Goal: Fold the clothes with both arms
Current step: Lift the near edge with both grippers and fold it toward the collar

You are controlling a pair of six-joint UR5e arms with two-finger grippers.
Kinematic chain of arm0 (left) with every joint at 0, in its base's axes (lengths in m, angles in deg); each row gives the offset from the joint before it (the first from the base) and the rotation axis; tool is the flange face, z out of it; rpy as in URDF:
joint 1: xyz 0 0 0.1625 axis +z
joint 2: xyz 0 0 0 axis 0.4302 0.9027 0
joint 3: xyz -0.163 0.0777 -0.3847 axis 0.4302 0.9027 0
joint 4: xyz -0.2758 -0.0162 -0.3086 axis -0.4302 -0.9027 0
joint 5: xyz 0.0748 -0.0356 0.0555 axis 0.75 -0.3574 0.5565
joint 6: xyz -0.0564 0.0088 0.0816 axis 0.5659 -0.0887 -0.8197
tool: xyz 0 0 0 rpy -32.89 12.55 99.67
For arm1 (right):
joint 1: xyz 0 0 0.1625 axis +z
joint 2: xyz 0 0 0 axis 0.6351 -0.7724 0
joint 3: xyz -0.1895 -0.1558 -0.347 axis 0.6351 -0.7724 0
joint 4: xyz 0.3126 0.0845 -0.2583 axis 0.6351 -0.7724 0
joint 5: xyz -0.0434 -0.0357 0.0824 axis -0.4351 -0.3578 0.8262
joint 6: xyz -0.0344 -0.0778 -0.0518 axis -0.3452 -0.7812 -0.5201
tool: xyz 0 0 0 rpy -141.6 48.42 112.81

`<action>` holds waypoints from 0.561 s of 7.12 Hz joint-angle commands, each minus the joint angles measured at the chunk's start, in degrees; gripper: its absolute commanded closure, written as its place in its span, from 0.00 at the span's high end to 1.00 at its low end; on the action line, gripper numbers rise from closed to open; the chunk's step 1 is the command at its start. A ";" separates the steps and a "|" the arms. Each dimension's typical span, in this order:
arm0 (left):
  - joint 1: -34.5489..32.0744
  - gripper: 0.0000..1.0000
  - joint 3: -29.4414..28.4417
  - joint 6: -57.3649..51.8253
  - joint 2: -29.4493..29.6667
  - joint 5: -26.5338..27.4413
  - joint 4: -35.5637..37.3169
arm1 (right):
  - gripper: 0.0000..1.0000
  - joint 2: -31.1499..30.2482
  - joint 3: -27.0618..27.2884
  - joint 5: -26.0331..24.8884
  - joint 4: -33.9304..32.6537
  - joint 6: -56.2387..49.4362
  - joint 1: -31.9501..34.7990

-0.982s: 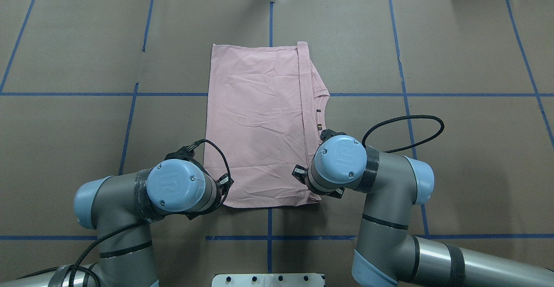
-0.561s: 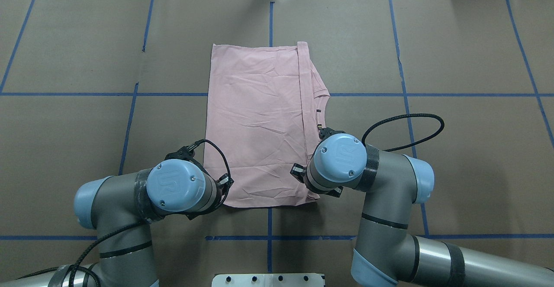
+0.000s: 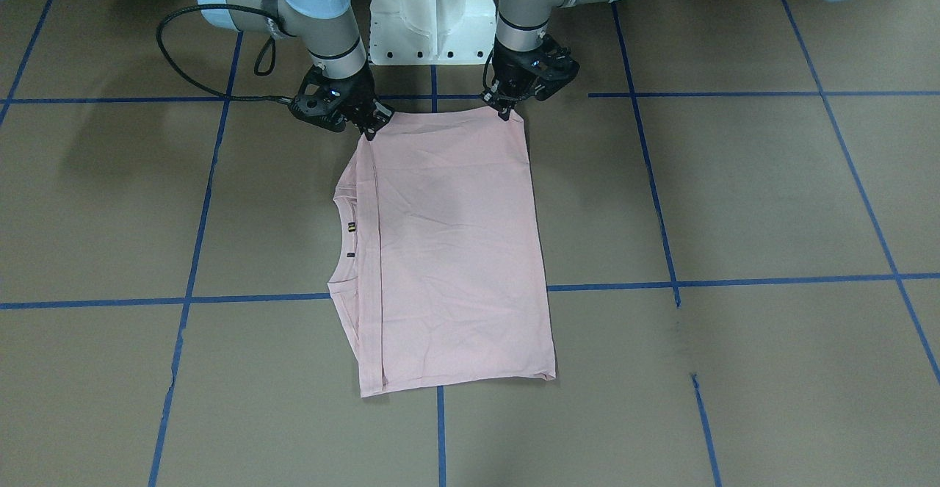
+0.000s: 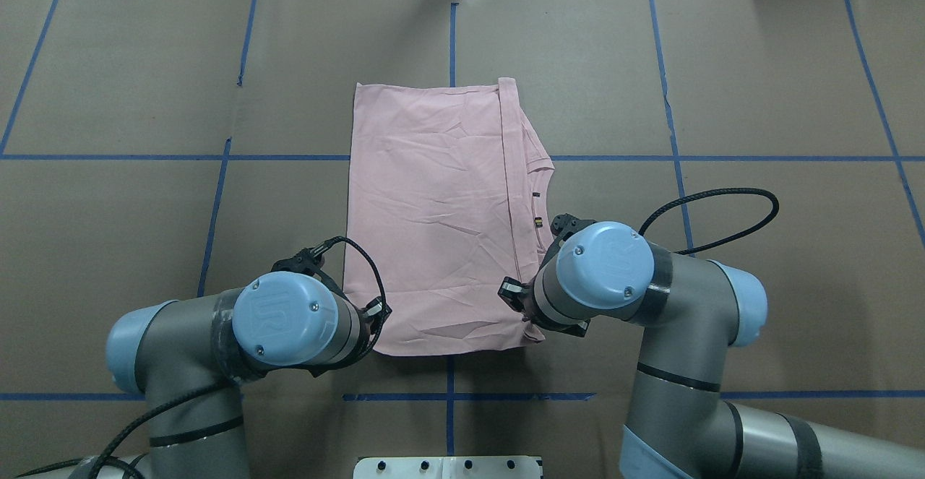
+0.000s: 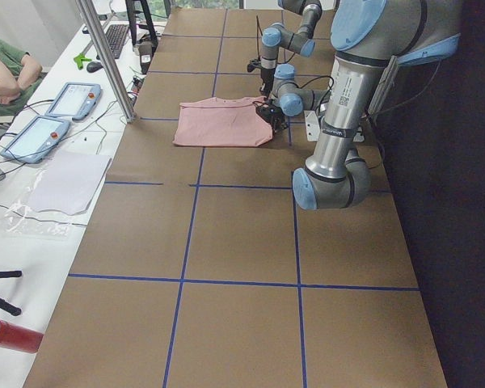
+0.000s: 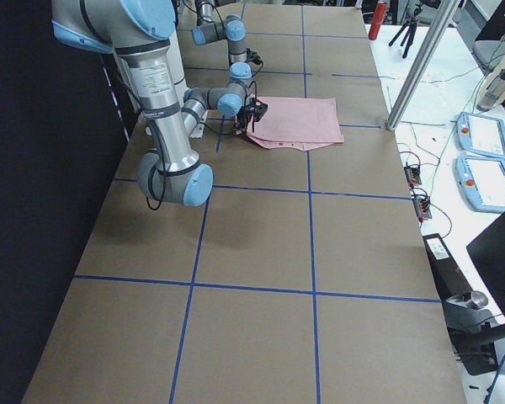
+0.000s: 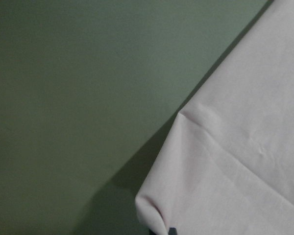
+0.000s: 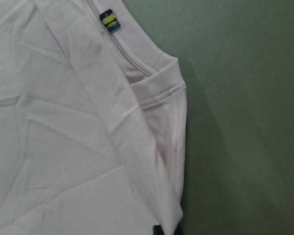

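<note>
The pink T-shirt [image 4: 433,212] lies folded lengthwise on the brown table, plain side up, with its collar [image 3: 345,237] and a small label [image 8: 109,20] showing along one long edge. My left gripper [image 3: 507,111] is shut on the shirt's near corner on its side; the left wrist view shows that cloth corner [image 7: 157,205] bunched at the fingertip. My right gripper [image 3: 369,128] is shut on the other near corner, by the collar side. In the overhead view both wrists cover their fingers.
The white pedestal base [image 3: 433,17] stands just behind the shirt's near edge. Blue tape lines [image 4: 451,38] grid the table. Beyond the far edge is a bench with tablets [image 5: 36,133], a metal post [image 5: 105,56] and a seated person [image 5: 8,69].
Both arms have pulled back toward the robot base and the whole shirt has slid that way with them. The right arm has also shifted outward to the right.
</note>
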 commanded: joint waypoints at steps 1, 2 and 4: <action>2.61 0.00 3.49 0.06 0.11 -0.24 3.46 | 0.00 -1.57 3.69 0.16 0.00 0.01 -1.04; 2.62 0.00 3.50 -0.03 0.02 -0.94 3.38 | 0.00 -1.31 3.53 0.42 0.09 -0.08 -1.22; 0.61 0.00 3.24 -4.21 0.90 -2.17 3.30 | 0.00 -0.61 2.56 0.34 0.53 -2.43 2.62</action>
